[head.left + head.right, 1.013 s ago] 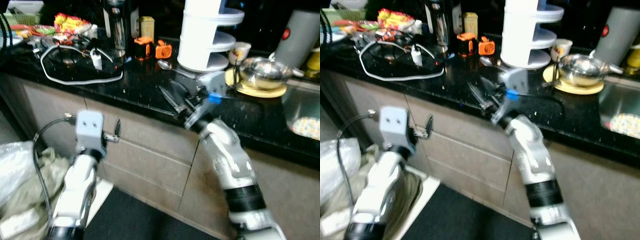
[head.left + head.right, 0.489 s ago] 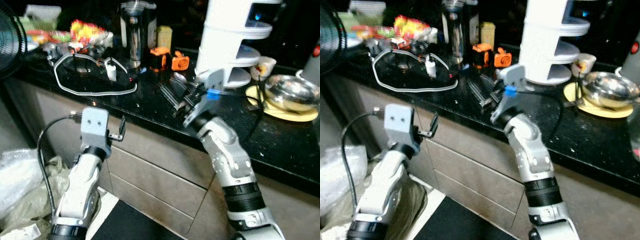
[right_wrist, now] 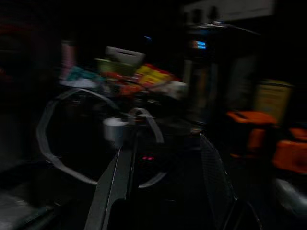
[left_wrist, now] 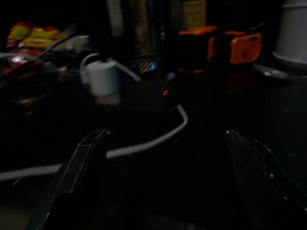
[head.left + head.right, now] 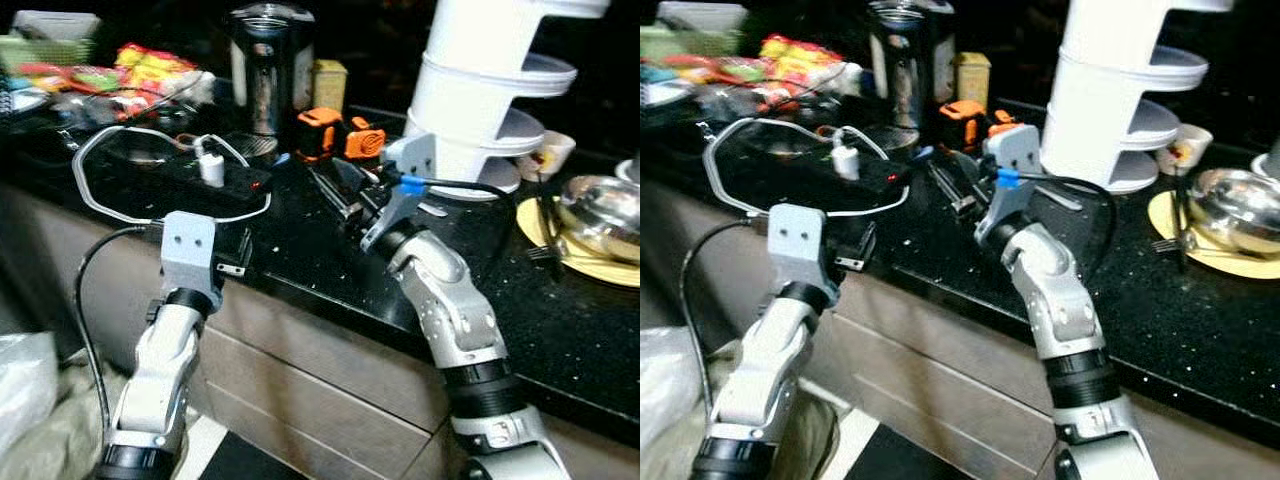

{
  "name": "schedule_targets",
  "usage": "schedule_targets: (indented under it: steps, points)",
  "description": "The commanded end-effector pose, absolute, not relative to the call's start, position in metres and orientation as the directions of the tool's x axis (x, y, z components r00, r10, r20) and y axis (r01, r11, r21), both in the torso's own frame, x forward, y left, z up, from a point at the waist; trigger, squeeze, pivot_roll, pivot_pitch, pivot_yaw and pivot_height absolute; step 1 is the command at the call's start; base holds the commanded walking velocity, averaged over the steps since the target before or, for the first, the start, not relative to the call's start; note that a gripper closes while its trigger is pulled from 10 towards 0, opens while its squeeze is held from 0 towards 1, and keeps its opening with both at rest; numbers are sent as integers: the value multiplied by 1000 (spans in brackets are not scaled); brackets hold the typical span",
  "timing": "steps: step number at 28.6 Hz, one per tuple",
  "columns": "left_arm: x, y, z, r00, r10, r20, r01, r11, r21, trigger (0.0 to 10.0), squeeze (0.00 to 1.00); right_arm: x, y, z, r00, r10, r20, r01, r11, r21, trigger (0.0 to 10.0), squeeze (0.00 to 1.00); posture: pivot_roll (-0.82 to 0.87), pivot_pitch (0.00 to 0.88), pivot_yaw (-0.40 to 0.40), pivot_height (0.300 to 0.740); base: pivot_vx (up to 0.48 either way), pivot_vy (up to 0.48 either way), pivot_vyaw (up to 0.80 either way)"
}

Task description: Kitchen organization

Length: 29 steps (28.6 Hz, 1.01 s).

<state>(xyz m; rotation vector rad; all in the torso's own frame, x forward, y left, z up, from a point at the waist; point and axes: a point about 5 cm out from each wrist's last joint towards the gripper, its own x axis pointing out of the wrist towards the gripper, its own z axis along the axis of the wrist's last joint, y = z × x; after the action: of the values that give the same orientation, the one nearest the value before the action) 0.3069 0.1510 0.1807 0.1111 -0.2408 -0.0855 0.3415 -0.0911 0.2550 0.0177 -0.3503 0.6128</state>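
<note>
Looking down from the head, the left eye view shows a black stone counter (image 5: 560,320) above beige drawers, with the right gripper (image 5: 345,195) reaching over the counter, its two black fingers parted and empty, just short of two orange objects (image 5: 340,135) that stand to the left of a white tiered rack (image 5: 490,90). The left gripper (image 5: 238,262) hangs at the counter's front edge, below a white cable (image 5: 100,205) looped around a black power strip (image 5: 215,190) carrying a white plug (image 5: 211,168); whether its fingers are apart cannot be told from here. A steel canister (image 5: 268,65) stands behind, colourful packets (image 5: 140,75) lie at the far left, and a steel bowl (image 5: 605,205) sits on a yellow plate (image 5: 575,255) at the right. The right eye view repeats this scene, including the small cup (image 5: 1185,148) beside the rack. The left wrist view, dark, settles the question: its fingers (image 4: 81,172) stand wide apart with nothing between, facing the plug and the strip's red light (image 4: 164,92). The right wrist view, darker and blurred, shows spread fingers (image 3: 117,184) pointing toward the cable loop and packets.
</note>
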Motion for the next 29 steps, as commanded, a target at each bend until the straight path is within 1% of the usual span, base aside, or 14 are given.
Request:
schedule_targets:
  steps: [1, 9, 10, 11, 12, 14, 15, 17, 24, 29]
  points:
    - [306, 148, 180, 968, -109, 226, 85, 990, 115, 10000, 0, 343, -94, 255, 774, 549, 315, -547, 831, -104, 10000, 0, 68, 0, -18, 740, 375, 0, 0]
    - [305, 146, 182, 966, -115, 232, 90, 989, 116, 10000, 0, 346, -95, 250, 803, 532, 268, -513, 847, -141, 10000, 0, 68, 0, -18, 740, 374, 0, 0]
    - [305, 145, 182, 965, -118, 234, 92, 989, 119, 10000, 0, 347, -96, 248, 812, 525, 254, -503, 851, -152, 10000, 0, 68, 0, -18, 740, 349, 0, 0]
    - [305, 144, 183, 965, -122, 233, 98, 989, 112, 10000, 0, 350, -96, 244, 827, 520, 215, -487, 852, -191, 10000, 0, 69, 0, -18, 740, 266, 0, 0]
    - [305, 144, 183, 965, -122, 233, 98, 989, 112, 10000, 0, 350, -96, 244, 827, 520, 215, -487, 852, -191, 10000, 0, 69, 0, -18, 740, 266, 0, 0]
    - [304, 140, 185, 959, -151, 238, 127, 985, 113, 10000, 0, 357, -101, 230, 871, 481, 100, -441, 856, -271, 10000, 0, 67, 0, -21, 740, 0, 0, 0]
    - [304, 140, 185, 959, -151, 238, 127, 985, 113, 10000, 0, 357, -101, 230, 871, 481, 100, -441, 856, -271, 10000, 0, 67, 0, -21, 740, 0, 0, 0]
    - [303, 136, 187, 953, -171, 249, 147, 983, 114, 10000, 0, 364, -112, 218, 916, 401, 20, -384, 888, -253, 10000, 0, 71, 0, -24, 740, 0, 0, -369]
    - [302, 133, 189, 950, -183, 254, 157, 980, 119, 10000, 0, 367, -118, 218, 928, 372, 7, -357, 897, -260, 10000, 0, 69, 0, -24, 740, 0, 0, -755]
    - [302, 133, 190, 950, -185, 253, 158, 980, 123, 10000, 0, 367, -111, 215, 919, 394, -20, -380, 872, -309, 10000, 0, 71, 0, -26, 740, 0, 0, 0]
